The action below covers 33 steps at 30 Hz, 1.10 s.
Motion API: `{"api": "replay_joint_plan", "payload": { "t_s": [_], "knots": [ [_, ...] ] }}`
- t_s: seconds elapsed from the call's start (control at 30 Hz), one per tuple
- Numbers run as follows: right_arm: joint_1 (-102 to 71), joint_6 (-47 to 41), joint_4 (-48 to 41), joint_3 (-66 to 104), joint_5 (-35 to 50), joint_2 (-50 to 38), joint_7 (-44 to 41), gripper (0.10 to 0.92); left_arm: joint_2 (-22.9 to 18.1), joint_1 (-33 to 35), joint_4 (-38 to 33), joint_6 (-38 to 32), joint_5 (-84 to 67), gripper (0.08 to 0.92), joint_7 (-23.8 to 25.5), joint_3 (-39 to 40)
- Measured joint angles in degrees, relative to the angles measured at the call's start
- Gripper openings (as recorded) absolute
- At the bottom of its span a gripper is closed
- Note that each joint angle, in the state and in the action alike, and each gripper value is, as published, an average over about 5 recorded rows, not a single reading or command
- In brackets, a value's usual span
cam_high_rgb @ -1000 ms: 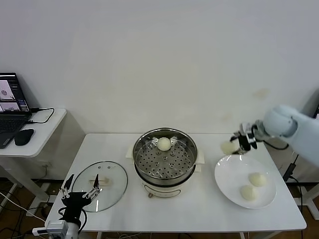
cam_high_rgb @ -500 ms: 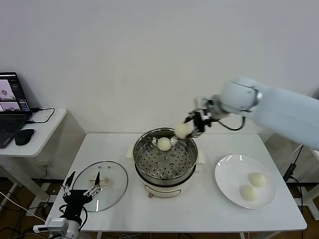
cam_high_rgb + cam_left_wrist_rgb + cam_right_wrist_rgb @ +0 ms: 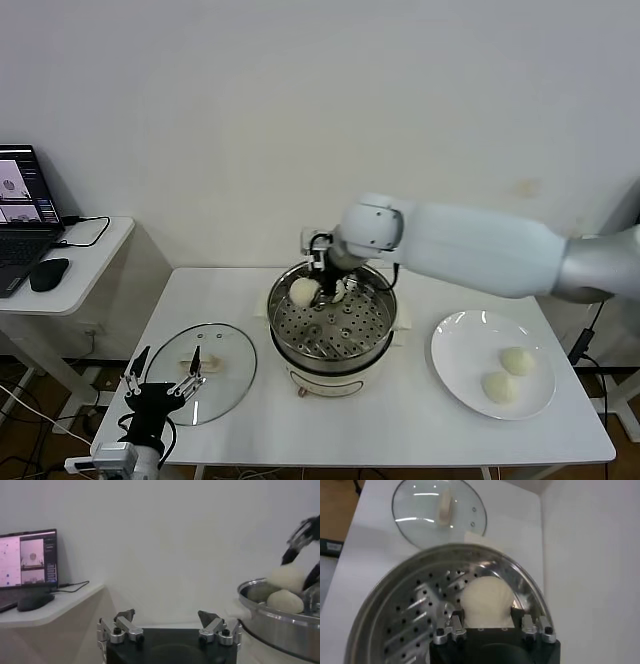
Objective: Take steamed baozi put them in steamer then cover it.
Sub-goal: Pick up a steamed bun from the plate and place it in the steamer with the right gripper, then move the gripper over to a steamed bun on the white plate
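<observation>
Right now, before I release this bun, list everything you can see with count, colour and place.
steamed baozi: four, cream-white; one held over the steamer tray, one already inside, two on the plate
steamer: one, shiny steel with cream-white base, table centre
cover: one, clear glass with cream-white handle, flat on the table left of the steamer
plate: one, white, right of the steamer
laptop: one, black, on the side table
mouse: one, black, beside the laptop
right gripper: shut on the held bun, above the tray
left gripper: open, parked raised by the cover
</observation>
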Motion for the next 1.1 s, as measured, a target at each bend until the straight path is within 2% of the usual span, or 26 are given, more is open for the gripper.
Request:
{"api": "replay_joint_plan", "payload": {
  "t_s": [0.37,0.47,0.63,0.77,1.1],
  "knots": [
    [-3.9,-1.4,-5.6,0.0,-1.6,5.0,1.5,0.590,-0.1,0.0,0.0,-0.3,0.0,0.823,-0.1,0.0],
    [-4.4,-1.6,-6.3,0.3,-2.0,5.5,1.5,0.640,-0.1,-0.1,0.0,-0.3,0.0,0.823,-0.1,0.0],
    [-3.8,-1.8,-5.9,0.6,-2.6,5.0,0.6,0.777,-0.1,-0.2,0.0,-0.3,0.0,0.823,-0.1,0.0],
    [-0.9,-1.5,-3.8,0.3,-3.4,2.4,-1.8,0.819,-0.1,-0.4,0.3,-0.3,0.0,0.823,-0.1,0.0],
    [11.2,4.6,7.1,-3.1,-8.5,-13.0,-13.6,0.823,0.5,-1.4,1.2,-0.2,0.0,0.823,-0.1,1.0]
  ]
}}
